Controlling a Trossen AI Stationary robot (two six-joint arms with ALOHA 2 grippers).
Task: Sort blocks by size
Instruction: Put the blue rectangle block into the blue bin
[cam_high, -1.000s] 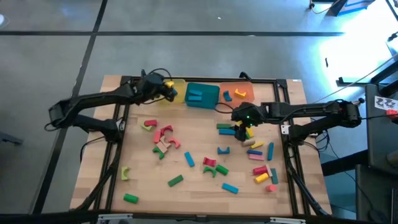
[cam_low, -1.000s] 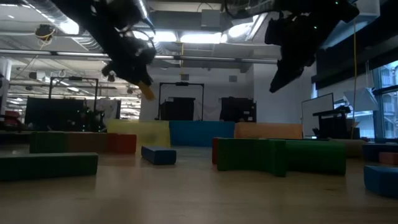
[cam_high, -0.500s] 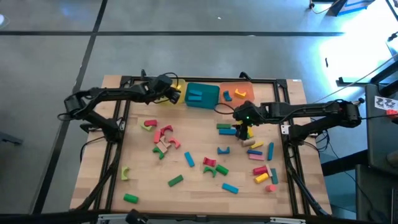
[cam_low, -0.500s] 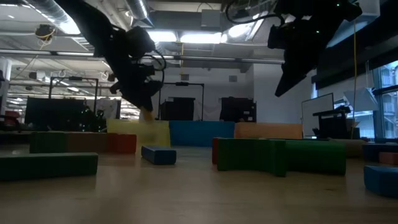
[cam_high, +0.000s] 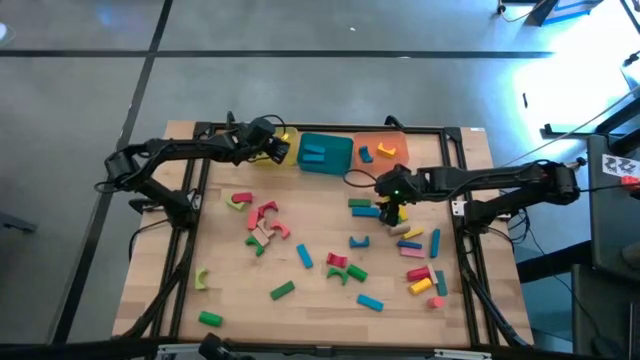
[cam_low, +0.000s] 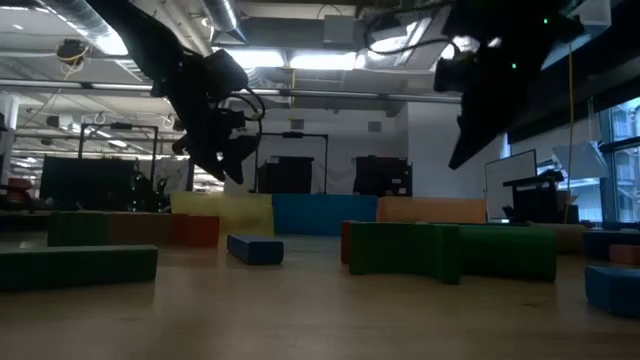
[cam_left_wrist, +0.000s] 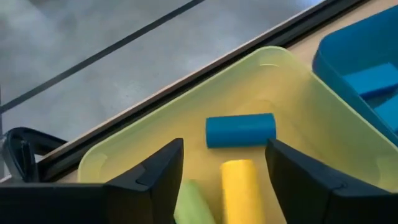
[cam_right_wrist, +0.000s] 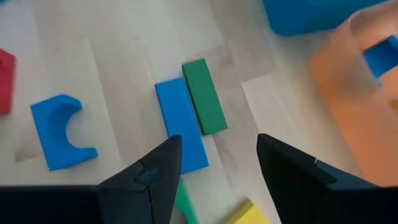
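The left gripper (cam_left_wrist: 224, 180) hangs over the yellow tray (cam_high: 283, 146) at the bench's (cam_high: 320, 305) far left, fingers spread and empty, with a yellow cylinder (cam_left_wrist: 240, 190) lying in the tray beside a blue cylinder (cam_left_wrist: 240, 129), so the drop-off step looks finished and the next move calls for reaching to the loose blocks (cam_high: 262, 226) nearer the middle. The right gripper (cam_right_wrist: 214, 171) hovers tilted down over a blue bar (cam_right_wrist: 181, 123) and green bar (cam_right_wrist: 203, 96) right of centre, fingers apart and holding nothing, seemingly set to pick one.
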